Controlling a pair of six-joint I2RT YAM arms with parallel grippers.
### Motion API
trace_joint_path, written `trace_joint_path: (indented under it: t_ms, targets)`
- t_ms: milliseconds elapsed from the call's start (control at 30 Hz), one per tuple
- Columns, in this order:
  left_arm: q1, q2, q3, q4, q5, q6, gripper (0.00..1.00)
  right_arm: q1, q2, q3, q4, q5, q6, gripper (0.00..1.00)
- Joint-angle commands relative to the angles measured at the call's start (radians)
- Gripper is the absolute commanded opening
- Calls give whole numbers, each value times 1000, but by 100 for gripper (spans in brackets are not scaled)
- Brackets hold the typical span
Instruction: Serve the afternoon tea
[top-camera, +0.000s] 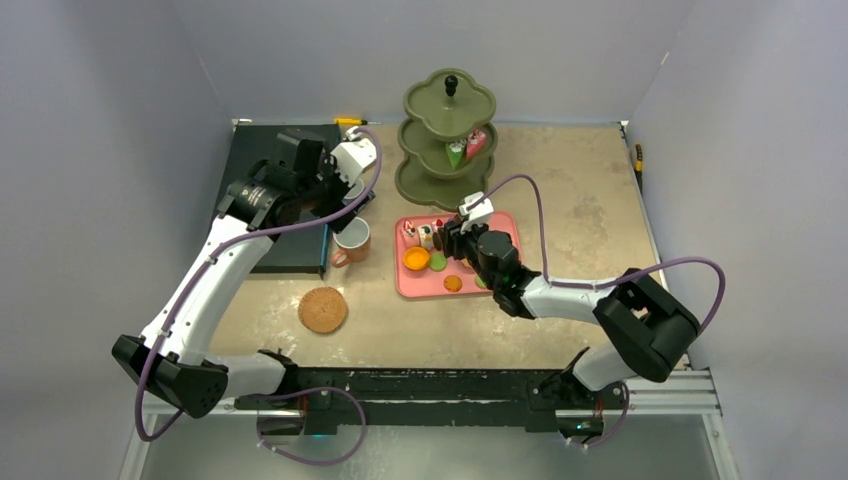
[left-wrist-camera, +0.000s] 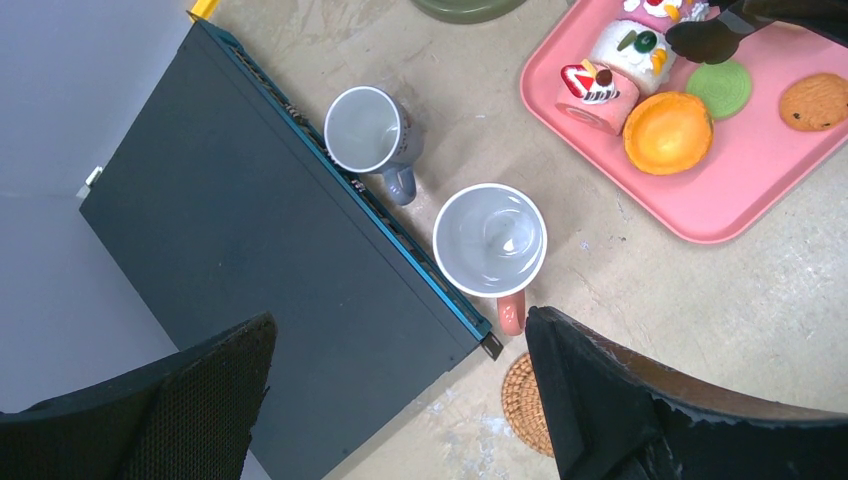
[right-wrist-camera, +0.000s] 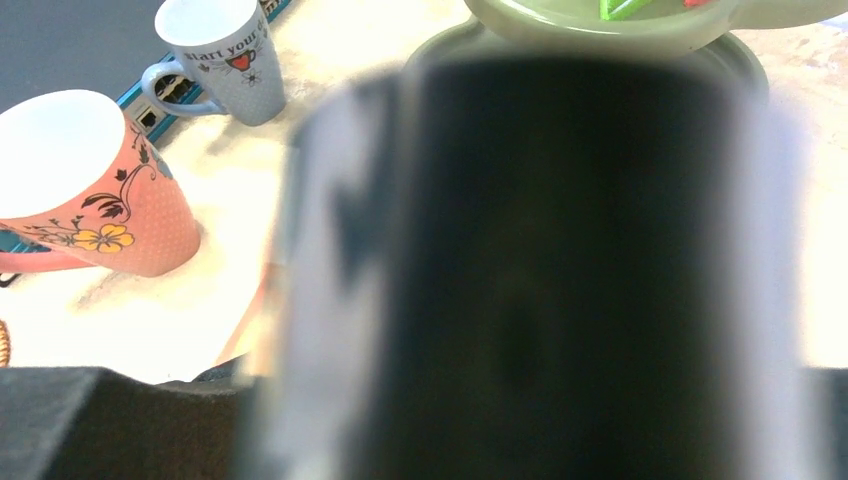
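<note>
Over the pink tray (left-wrist-camera: 740, 190), right fingers (right-wrist-camera: 90, 430) clasp black tongs (right-wrist-camera: 560, 260); left fingers (left-wrist-camera: 180, 400) gape wide, holding nothing.

Pale lavender walls (top-camera: 100, 100) enclose the table (top-camera: 580, 180) on three sides. Its beige, mottled top is evenly lit; a metal rail (top-camera: 690, 399) lines the near edge.

Soft even light casts faint shadows; the right wrist view is largely blurred, its table (right-wrist-camera: 235, 170) glaring white.
</note>
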Motion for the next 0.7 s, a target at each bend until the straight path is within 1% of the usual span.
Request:
trace_joint_path:
  t_ms: [0,167,400,667]
  targets:
    - [6,-28,14,5,-1,6,95,3,-8,36,63,41,-26,50]
    - [6,-28,14,6,-1,8,95,-10,-10,28,65,44,-48,50]
    - [6,-28,15,5,-3,9,95,-24,39,46,87,39,-49,50]
    - [6,-16,25,5,4,8,95,-29,88,86,133,12,-70,53]
